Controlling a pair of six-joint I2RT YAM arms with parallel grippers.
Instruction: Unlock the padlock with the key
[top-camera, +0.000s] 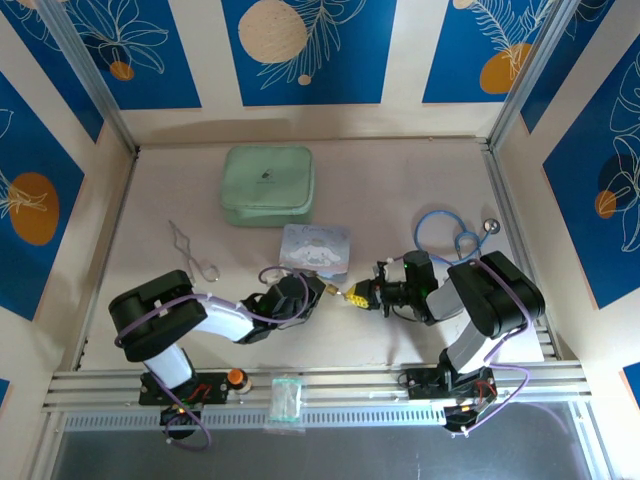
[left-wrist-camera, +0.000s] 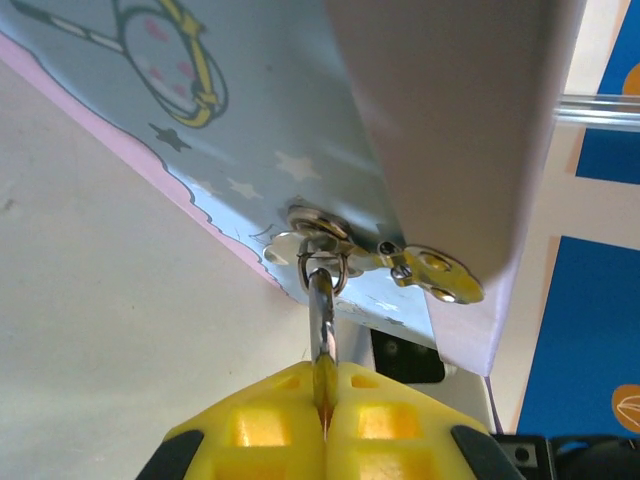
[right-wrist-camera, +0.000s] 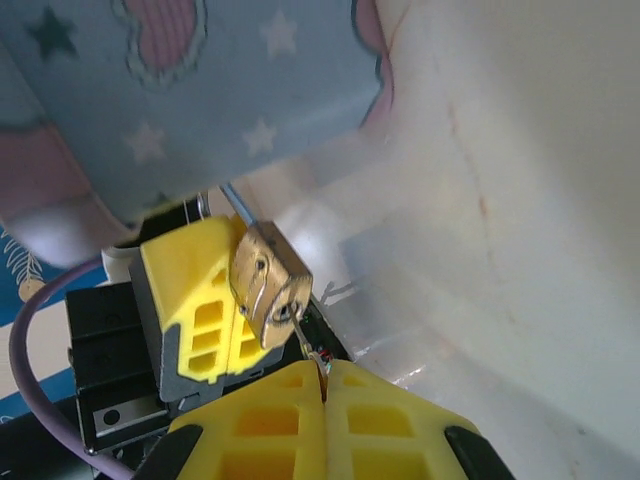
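Note:
The brass padlock (right-wrist-camera: 266, 283) hangs by its silver shackle (left-wrist-camera: 322, 308) from the hasp ring of the pale-blue cartoon tin (top-camera: 316, 247). My left gripper (left-wrist-camera: 325, 388) is shut on the padlock's shackle, just right of the tin's near corner (top-camera: 323, 291). My right gripper (right-wrist-camera: 323, 378) faces it from the right (top-camera: 354, 297) and is shut on the key (right-wrist-camera: 301, 335). The thin key blade runs up-left from my fingertips, and its tip sits at the keyhole in the padlock's end face. The left gripper's yellow fingers (right-wrist-camera: 196, 300) show behind the padlock.
A mint-green pouch (top-camera: 267, 185) lies at the back behind the tin. Silver forceps (top-camera: 193, 252) lie to the left. A blue-tubed stethoscope (top-camera: 447, 235) is coiled at the right. An orange knob (top-camera: 236, 378) and a clear packet (top-camera: 285, 398) sit on the front rail.

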